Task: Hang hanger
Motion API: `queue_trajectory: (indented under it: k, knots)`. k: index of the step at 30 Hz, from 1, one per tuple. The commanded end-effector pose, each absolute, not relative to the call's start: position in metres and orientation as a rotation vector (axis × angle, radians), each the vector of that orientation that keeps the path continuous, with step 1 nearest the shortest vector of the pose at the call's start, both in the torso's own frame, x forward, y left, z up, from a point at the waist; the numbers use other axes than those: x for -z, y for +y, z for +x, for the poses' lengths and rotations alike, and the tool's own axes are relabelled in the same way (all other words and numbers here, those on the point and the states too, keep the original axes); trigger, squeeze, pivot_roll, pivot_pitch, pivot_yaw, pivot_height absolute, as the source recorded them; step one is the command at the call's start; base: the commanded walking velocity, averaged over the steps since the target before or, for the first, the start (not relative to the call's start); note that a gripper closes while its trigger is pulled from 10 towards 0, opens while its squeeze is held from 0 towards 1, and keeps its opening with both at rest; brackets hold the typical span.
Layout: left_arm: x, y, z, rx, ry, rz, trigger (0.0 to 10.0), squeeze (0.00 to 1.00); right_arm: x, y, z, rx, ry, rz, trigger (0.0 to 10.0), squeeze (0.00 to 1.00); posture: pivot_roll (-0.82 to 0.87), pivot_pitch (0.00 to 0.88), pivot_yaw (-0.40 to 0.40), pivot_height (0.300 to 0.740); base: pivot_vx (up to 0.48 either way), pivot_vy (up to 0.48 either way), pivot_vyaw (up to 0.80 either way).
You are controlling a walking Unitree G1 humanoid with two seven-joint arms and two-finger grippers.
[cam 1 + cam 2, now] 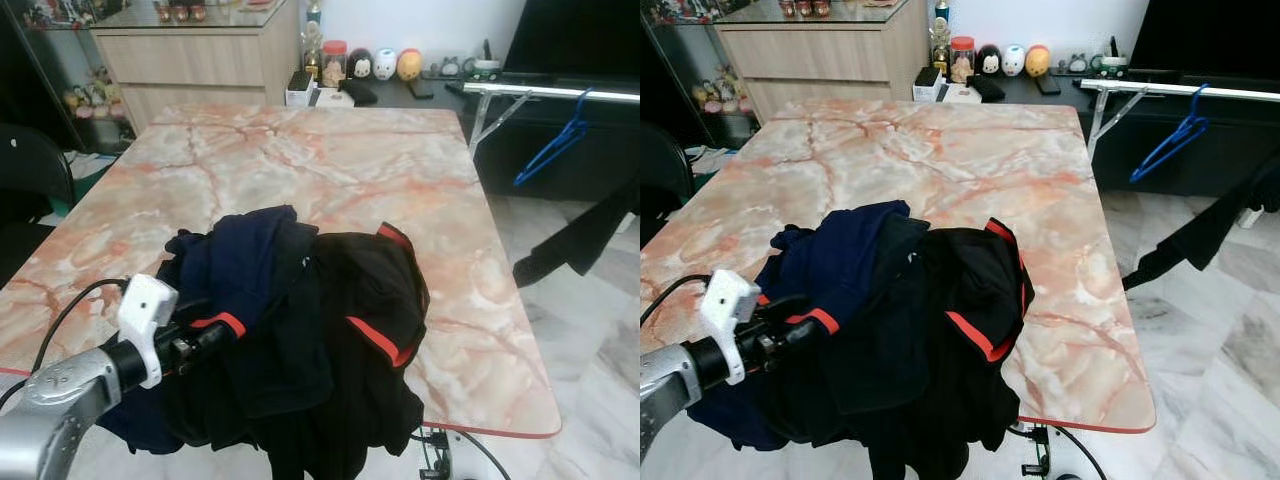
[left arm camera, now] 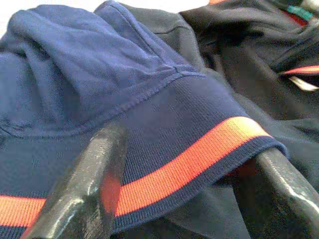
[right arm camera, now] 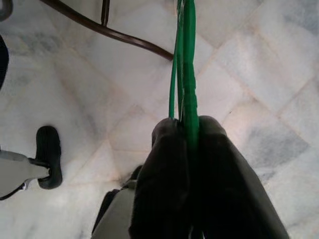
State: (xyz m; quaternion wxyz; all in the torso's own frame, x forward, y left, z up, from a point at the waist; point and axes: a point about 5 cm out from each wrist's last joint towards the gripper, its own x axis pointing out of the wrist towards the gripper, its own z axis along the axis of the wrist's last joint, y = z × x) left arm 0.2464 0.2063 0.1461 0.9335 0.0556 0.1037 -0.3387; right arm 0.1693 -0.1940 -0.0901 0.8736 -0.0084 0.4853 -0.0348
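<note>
A large desk [image 1: 330, 160] with a glossy pink-and-cream marble pattern runs away from the robot. Behind it stand a pale wooden cabinet [image 1: 195, 60] and a low dark shelf carrying small round figurines [image 1: 385, 64].

On the desk's near edge lies a heap of clothes [image 1: 300, 350]: soft black garments with red piping, and a navy garment [image 2: 99, 74] draped over the left side of the heap. To the right of the desk, over a white marble tile floor [image 1: 590, 330], a silver metal drying rack [image 1: 545, 92] carries a thin blue hanger [image 1: 555, 145], and a dark garment [image 1: 575, 245] hangs near it.

The silver left arm reaches in from the lower left, a white block mounted at its wrist, and the left end effector [image 1: 215, 332] sits at the heap's left side. Its wrist view adds close detail: the 2 shiny black fingers [image 2: 84, 194] are spread apart, with the navy garment's ribbed hem, marked by 1 orange-red stripe [image 2: 189, 164], lying between and across them. The knit has a fine woven texture. The fingers are not gripping the cloth.

The right wrist view looks straight down at the tile floor. There the right end effector [image 3: 192, 144] has its 2 black fingers pressed together on a slim green hanger [image 3: 187, 64], which runs forward from the fingertips. A thin brown curved bar [image 3: 119, 35] crosses the floor beyond it, and a black-tipped foot [image 3: 47, 157] stands to one side.
</note>
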Motion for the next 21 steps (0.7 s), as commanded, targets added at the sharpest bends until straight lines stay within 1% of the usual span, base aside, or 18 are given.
queue_trajectory:
  k: [1, 12, 16, 17, 19, 21]
  knots:
    - [-0.148, 0.207, 0.252, 0.663, 0.194, 0.178, 10.0, 1.00, 0.091, -0.193, 0.168, 0.071, 1.014, -0.020, 10.0, 0.00, -0.04, 0.000, -0.004, 0.740, 0.000, 0.000, 0.00]
    - [-0.166, 0.210, 0.262, 0.648, 0.127, 0.302, 10.0, 1.00, 0.090, -0.194, 0.169, 0.077, 1.012, -0.026, 10.0, 0.00, -0.04, 0.000, -0.006, 0.740, 0.000, 0.000, 0.00]
    - [-0.172, 0.214, 0.263, 0.651, 0.108, 0.455, 10.0, 1.00, 0.090, -0.195, 0.169, 0.085, 1.010, -0.034, 10.0, 0.00, -0.04, 0.000, -0.007, 0.740, 0.000, 0.000, 0.00]
    - [-0.177, 0.214, 0.263, 0.682, 0.097, 0.538, 10.0, 1.00, 0.090, -0.195, 0.169, 0.087, 1.009, -0.035, 10.0, 0.00, -0.04, 0.000, -0.007, 0.740, 0.000, 0.000, 0.00]
    - [-0.179, 0.214, 0.262, 0.703, 0.096, 0.557, 10.0, 1.00, 0.090, -0.195, 0.169, 0.089, 1.009, -0.035, 10.0, 0.00, -0.04, 0.000, -0.005, 0.740, 0.000, 0.000, 0.00]
    - [-0.178, 0.213, 0.258, 0.772, 0.130, 0.648, 10.0, 1.00, 0.090, -0.195, 0.169, 0.088, 1.009, -0.035, 10.0, 0.00, -0.04, 0.000, -0.005, 0.740, 0.000, 0.000, 0.00]
